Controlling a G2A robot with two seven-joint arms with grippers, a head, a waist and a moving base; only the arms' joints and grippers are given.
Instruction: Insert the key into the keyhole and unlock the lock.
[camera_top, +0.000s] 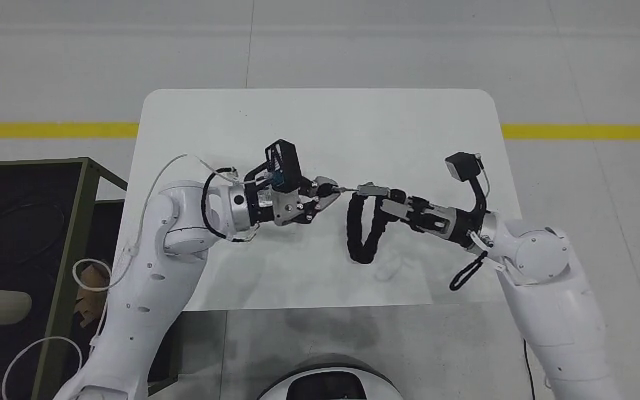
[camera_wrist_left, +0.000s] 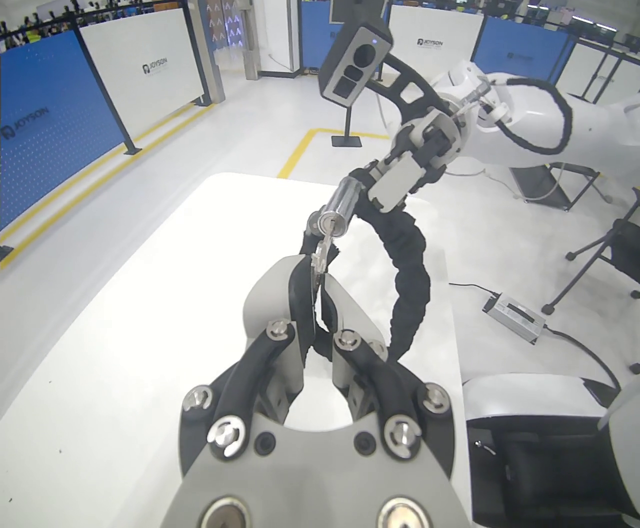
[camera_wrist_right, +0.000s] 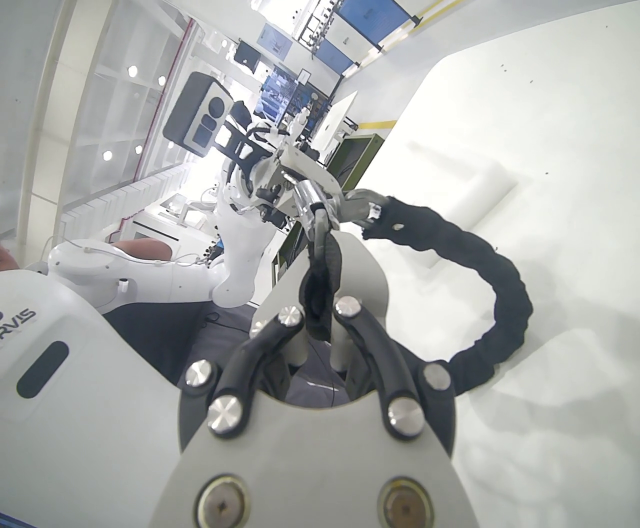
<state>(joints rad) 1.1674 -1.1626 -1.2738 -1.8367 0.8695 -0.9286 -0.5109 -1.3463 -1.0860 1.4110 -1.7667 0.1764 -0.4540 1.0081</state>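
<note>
Left pincer grips key — tip in keyhole — right pincer clamps lock.

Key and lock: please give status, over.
Left claw shut on key. Right claw shut on lock. Key tip at keyhole. No obstruction seen.

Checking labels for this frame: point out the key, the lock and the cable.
key (camera_wrist_left: 319, 259), left wrist view, on the flat bow, short of the keyhole.
lock (camera_wrist_left: 344, 202), left wrist view, on the side of the chrome barrel.
cable (camera_wrist_left: 417, 280), left wrist view, on the black sleeve, mid-loop.
</note>
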